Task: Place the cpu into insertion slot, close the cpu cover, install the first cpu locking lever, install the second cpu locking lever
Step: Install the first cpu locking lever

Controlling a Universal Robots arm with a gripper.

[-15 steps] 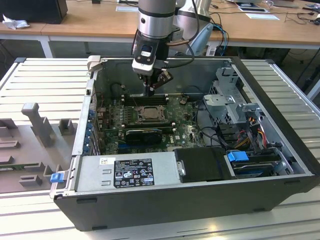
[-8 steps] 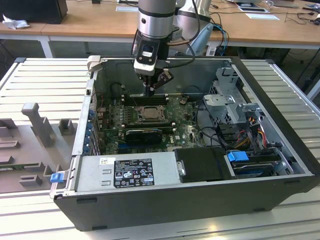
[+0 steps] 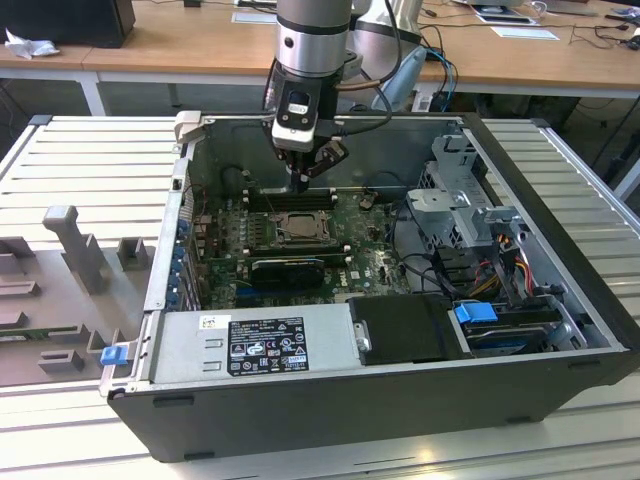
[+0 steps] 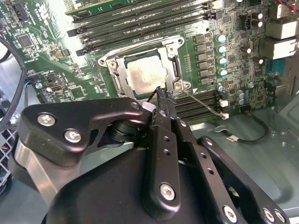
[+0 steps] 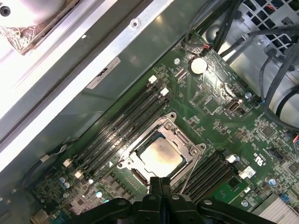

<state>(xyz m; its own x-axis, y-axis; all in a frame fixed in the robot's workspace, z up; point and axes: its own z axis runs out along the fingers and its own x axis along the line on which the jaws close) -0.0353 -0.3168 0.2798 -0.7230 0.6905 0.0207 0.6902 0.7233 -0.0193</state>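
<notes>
1. Ribbed aluminium tabletop [image 3: 90, 160] carries an open computer case [image 3: 330, 410] lying on its side, interior facing up.
2. Arm [image 3: 312, 40] reaches down into the case, over the far half of the green motherboard [image 3: 375, 260].
3. End effector [image 5: 161, 183]: fingers pressed together, nothing between them. In the second wrist view the tip sits at the socket's edge, close to one corner of the frame. Cannot tell whether it touches.
4. Cpu cover [image 4: 119, 77]: silver frame lies flat around the chip and reads as closed.
5. Insertion slot [image 3: 278, 222]: near the board's middle, beside the memory slots [image 5: 121, 126], mostly hidden under the cover.
6. Cpu [image 5: 161, 156]: seated in the slot, pale metal top showing through the cover's cut-out.
7. Thin metal rod [image 4: 201, 101], likely a locking lever, angles away from that socket corner across the neighbouring slots, so it looks unlatched.
8. Judgement: placing and cover-closing are done, and the lever stage is in hand. It calls for fine tip placement on the thin rod, pressing it down and hooking it under its catch without slipping onto the board.
</notes>
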